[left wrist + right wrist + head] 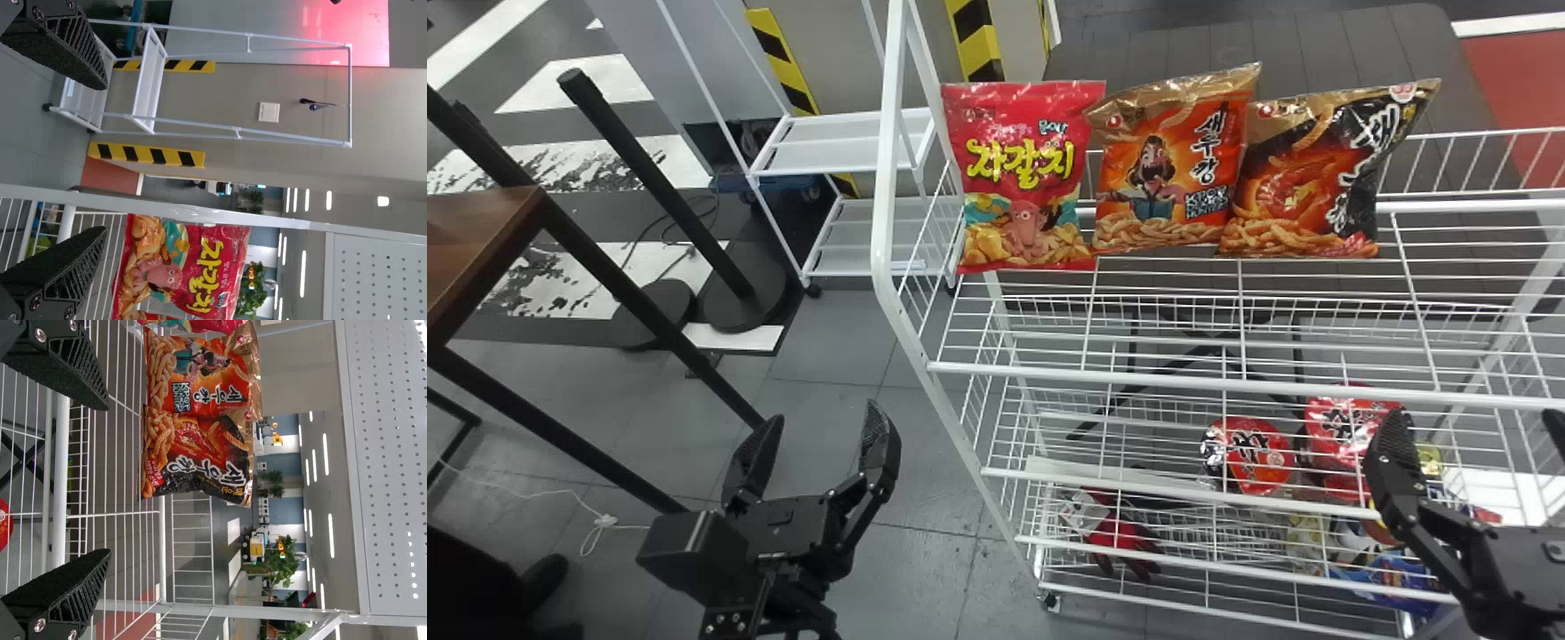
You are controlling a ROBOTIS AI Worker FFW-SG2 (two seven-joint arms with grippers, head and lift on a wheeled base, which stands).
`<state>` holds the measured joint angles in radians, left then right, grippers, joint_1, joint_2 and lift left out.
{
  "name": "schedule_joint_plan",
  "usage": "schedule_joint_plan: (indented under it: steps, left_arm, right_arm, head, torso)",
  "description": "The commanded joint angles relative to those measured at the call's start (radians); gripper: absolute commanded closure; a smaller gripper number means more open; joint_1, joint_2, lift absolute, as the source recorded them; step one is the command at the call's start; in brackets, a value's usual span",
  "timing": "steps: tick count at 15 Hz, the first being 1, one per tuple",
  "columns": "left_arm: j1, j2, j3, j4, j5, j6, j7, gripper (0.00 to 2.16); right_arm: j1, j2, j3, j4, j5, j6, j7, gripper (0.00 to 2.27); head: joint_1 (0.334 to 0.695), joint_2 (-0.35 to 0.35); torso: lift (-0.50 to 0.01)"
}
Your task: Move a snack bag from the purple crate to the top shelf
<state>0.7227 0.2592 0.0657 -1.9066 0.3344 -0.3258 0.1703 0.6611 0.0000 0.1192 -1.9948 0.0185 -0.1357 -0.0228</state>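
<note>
White rack (883, 196): 3 Korean-lettered bags (1165, 169); left claw (820, 422), right claw (1474, 424) wide open, empty.

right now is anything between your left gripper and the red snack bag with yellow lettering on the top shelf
Yes, a white metal upright stands between the left gripper and the red bag, just to the bag's left.

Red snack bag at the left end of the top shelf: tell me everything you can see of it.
The red snack bag looks like glossy, crinkled film, sealed and filled. It has large yellow lettering, a pink octopus-like character and golden snacks pictured near its base. It stands upright, printed face forward, on the white wire top shelf, set back from the front rail. The orange bag beside it overlaps its edge in the head view; whether they press together, I cannot tell. No gripper touches it.
</note>
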Motion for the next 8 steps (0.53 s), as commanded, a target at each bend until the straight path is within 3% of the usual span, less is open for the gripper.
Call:
schedule_joint_plan:
  steps: [1,8]
  left_arm:
    - [-0.005,0.000,-0.001,0.004,-0.003,0.006,0.002,0.05]
    - [-0.011,0.002,-0.006,0.012,-0.005,0.009,0.002,0.05]
  right_arm:
    - [0.000,0.001,-0.001,-0.001,0.000,0.006,0.000,0.03]
    - [0.000,0.001,-0.001,-0.001,0.004,0.009,0.001,0.03]
  head:
    - [0.695,0.274]
    - [0.695,0.271]
  torso:
    - [0.000]
    - [0.000]
